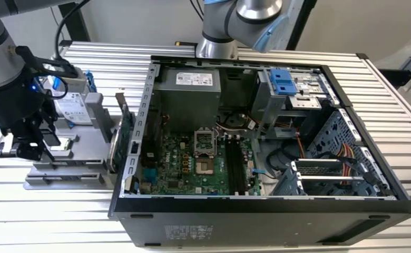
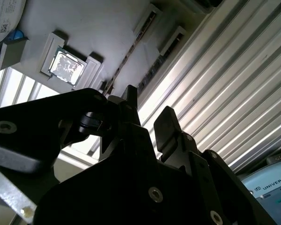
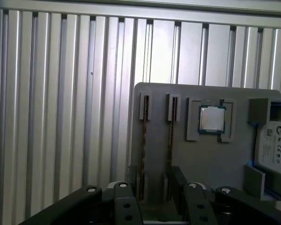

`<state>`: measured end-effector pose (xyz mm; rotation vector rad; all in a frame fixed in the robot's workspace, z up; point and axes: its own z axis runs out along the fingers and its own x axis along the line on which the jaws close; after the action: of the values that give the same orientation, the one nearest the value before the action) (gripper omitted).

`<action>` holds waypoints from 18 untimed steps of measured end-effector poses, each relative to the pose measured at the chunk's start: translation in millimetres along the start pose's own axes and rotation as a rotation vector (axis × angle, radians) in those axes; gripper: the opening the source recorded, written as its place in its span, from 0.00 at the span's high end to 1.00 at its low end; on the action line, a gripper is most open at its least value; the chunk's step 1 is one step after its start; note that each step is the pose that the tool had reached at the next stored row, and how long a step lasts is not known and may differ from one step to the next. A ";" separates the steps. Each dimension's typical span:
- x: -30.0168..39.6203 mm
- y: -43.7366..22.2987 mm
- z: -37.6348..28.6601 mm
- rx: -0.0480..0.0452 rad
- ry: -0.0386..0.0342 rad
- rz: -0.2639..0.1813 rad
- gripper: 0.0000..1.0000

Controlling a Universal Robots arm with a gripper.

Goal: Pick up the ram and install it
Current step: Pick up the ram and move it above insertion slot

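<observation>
Ram up first: a long, thin circuit stick seen edge-on, standing in a narrow slot of the flat grey plastic holder, and its near end runs right into the gap between the black pincer's fingers. Those fingers are spread apart, one on each side of the stick, with daylight showing between them in the second wrist view, where the pincer sits just short of the ram. Whether either pad touches the stick, I cannot tell.

Just beside the ram, under the other finger, a second thin stick stands in the twin slot. Past the pincer's tips, a square silver processor chip sits in its recess, and a silver labelled hard drive lies further along.

In the exterior view, the pincer hangs over the holder on the ribbed aluminium table. An upright green expansion card stands between it and the open black computer case.
</observation>
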<state>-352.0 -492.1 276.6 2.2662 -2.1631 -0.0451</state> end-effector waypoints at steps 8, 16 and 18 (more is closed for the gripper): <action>0.0 0.0 4.6 0.0000 0.0002 0.000 0.00; 0.2 -0.3 8.7 0.0000 0.0002 0.000 0.00; 0.1 -0.2 9.6 0.0000 0.0002 0.000 0.00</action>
<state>-352.0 -492.1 266.9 2.2661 -2.1630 -0.0449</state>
